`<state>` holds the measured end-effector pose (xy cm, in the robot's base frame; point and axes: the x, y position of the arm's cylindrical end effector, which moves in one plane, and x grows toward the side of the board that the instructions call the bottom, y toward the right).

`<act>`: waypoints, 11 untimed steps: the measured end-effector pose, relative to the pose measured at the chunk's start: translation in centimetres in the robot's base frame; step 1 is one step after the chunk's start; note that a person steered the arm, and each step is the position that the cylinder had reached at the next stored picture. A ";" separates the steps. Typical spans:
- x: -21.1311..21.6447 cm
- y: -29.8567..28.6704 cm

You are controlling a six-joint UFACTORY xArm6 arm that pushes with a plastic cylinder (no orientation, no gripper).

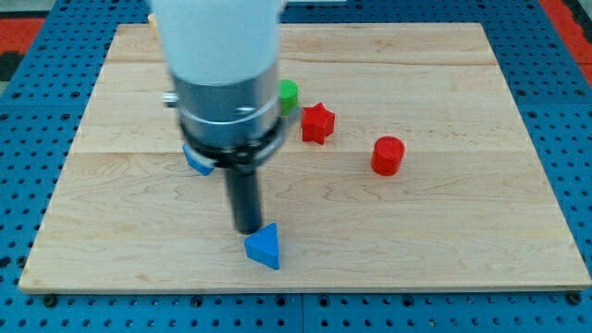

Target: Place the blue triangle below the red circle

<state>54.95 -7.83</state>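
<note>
The blue triangle [264, 247] lies near the bottom edge of the wooden board [444, 231], left of centre. The red circle [388, 155] stands to the view's right and higher up, well apart from it. My tip [248, 228] is just above and to the left of the blue triangle, touching or nearly touching its upper left side. The arm's body hides part of the board above the tip.
A red star [317, 122] lies left of the red circle. A green block [289, 93] shows partly beside the arm. Another blue block [197, 160] is partly hidden under the arm at the left. A yellow bit shows at the top [152, 20].
</note>
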 end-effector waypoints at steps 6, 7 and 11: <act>1.7 6.8; 2.3 3.0; 3.6 21.0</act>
